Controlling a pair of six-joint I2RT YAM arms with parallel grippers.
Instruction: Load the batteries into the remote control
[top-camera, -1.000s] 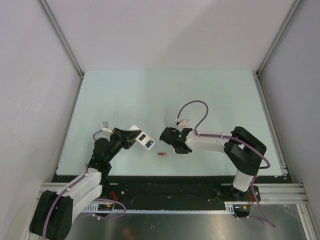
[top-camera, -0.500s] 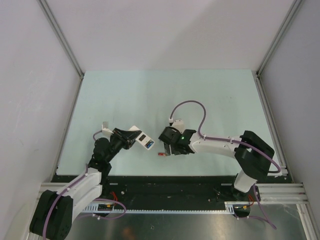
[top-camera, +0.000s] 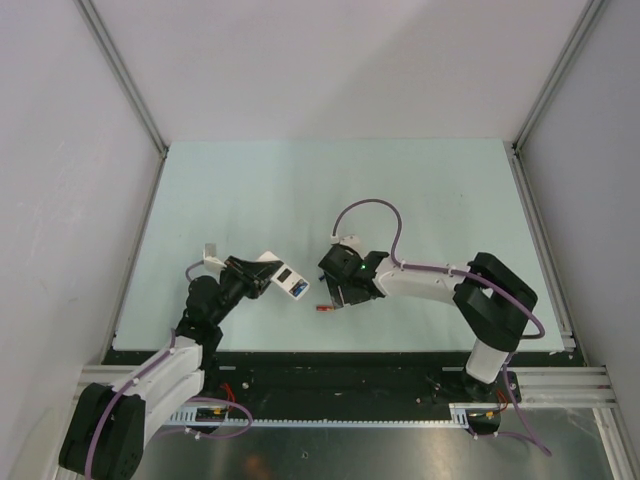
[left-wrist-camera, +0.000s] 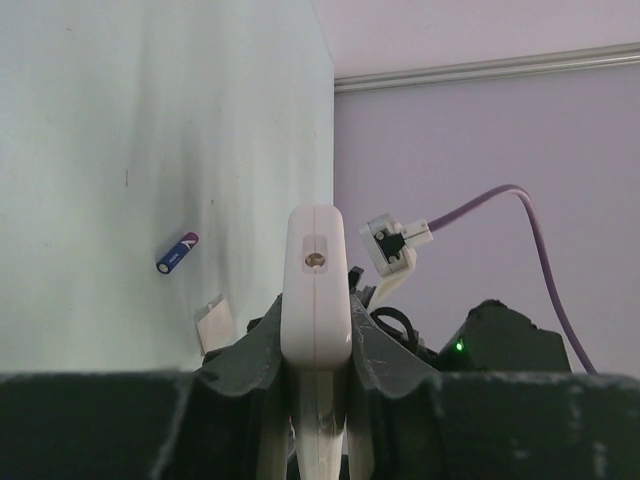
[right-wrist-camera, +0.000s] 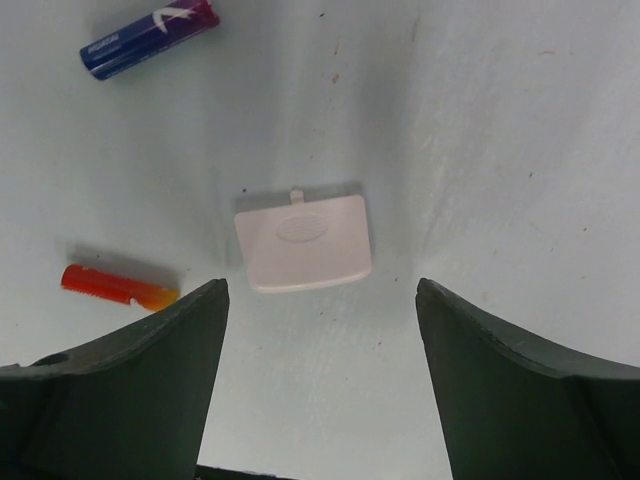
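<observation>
My left gripper (top-camera: 262, 277) is shut on the remote control (top-camera: 288, 281), a slim white bar held off the table; a small blue patch shows on its upward face. In the left wrist view the remote (left-wrist-camera: 317, 280) stands edge-on between the jaws of that gripper (left-wrist-camera: 317, 325). My right gripper (top-camera: 335, 294) hovers open over the table, its jaws (right-wrist-camera: 320, 300) wide apart close to a small white battery cover (right-wrist-camera: 303, 242). A red battery (right-wrist-camera: 118, 285) lies by its left finger, and a dark blue-purple battery (right-wrist-camera: 150, 38) lies farther off.
The red battery (top-camera: 322, 309) lies near the table's front edge (top-camera: 330, 350). The two grippers are close together, a short gap between the remote's tip and the right wrist. The blue-purple battery (left-wrist-camera: 177, 253) and white cover (left-wrist-camera: 212, 325) also show in the left wrist view.
The right gripper went from shut to wide open and shifted left, over the cover and red battery. The left arm and remote stayed put.
</observation>
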